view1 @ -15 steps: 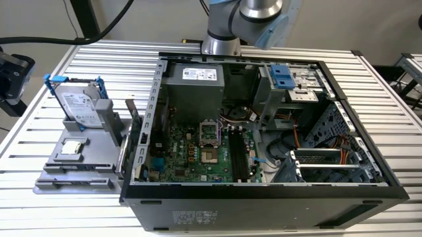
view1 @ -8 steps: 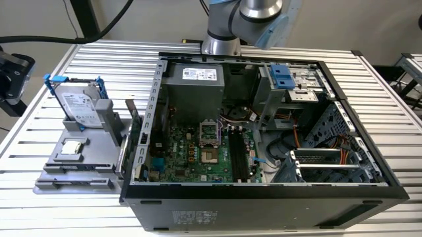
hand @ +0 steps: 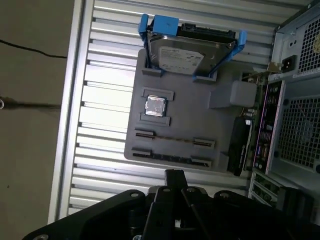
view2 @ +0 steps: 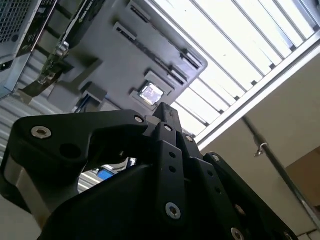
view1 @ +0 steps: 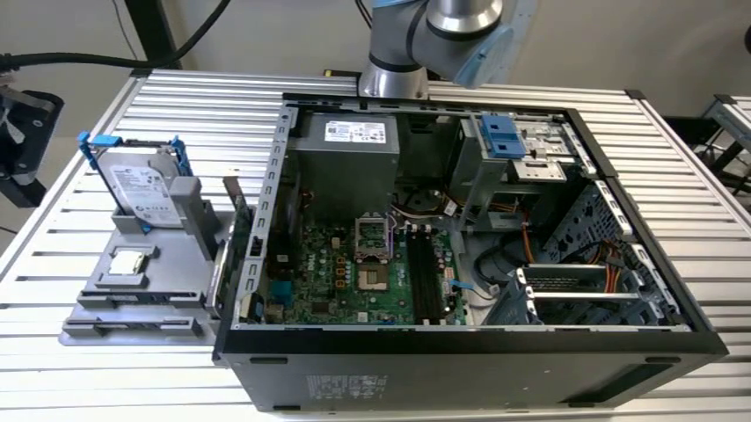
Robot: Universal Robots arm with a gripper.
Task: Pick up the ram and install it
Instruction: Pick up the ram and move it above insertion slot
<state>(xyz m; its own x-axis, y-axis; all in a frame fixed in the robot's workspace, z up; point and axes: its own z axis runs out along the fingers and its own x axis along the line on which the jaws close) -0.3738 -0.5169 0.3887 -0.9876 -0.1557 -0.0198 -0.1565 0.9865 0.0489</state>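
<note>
The ram (hand: 170,157) is a long dark strip standing on edge in a slot of the grey holder tray (hand: 192,110), near the tray's edge closest to my gripper. My gripper (hand: 173,176) hovers above the tray near that edge, fingers together with nothing between them. In the second wrist view the gripper (view2: 166,112) points toward the tray from above. The motherboard's black slots (view1: 424,274) lie inside the open computer case (view1: 470,343), to the exterior view's right of the tray (view1: 105,308).
On the tray a silver hard drive in a blue bracket (hand: 189,50) stands on edge, and a small square silver processor chip (hand: 155,106) lies flat. A card bracket (hand: 240,145) sits between tray and case. The arm's base (view1: 393,79) stands behind the case.
</note>
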